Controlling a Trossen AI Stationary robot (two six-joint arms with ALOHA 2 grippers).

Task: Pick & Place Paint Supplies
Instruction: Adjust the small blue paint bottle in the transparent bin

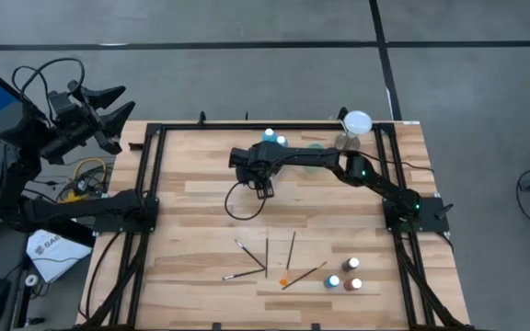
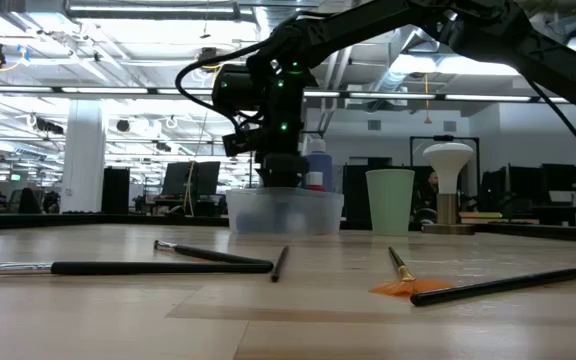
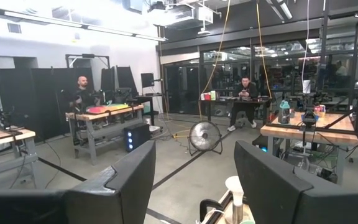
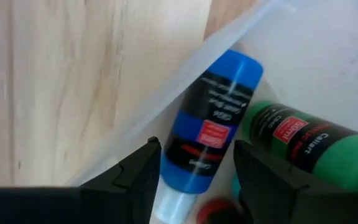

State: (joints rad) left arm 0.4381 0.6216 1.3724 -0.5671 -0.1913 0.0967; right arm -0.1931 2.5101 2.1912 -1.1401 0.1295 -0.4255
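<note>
Fingers: right gripper [image 4: 191, 165] is spread open with nothing clamped, its dark fingers [image 4: 138, 168] on either side of a blue paint bottle [image 4: 211, 127].
Blue bottle: lies on its side in the clear plastic tray [image 4: 166, 106], against the tray's wall.
Green bottle: a green paint bottle [image 4: 303, 143] lies just beside the blue one.
Tray: at the far middle of the table [image 1: 201, 193], with the pale green cup [image 2: 389, 200] near it.
Brushes: paintbrushes [image 1: 267, 257] lie scattered at the near middle of the table.
Other bottles: three small bottles [image 1: 344, 278] stand near the brushes.
Left gripper: left gripper [image 1: 109, 110] is raised off the table's left edge, fingers apart and empty.
</note>
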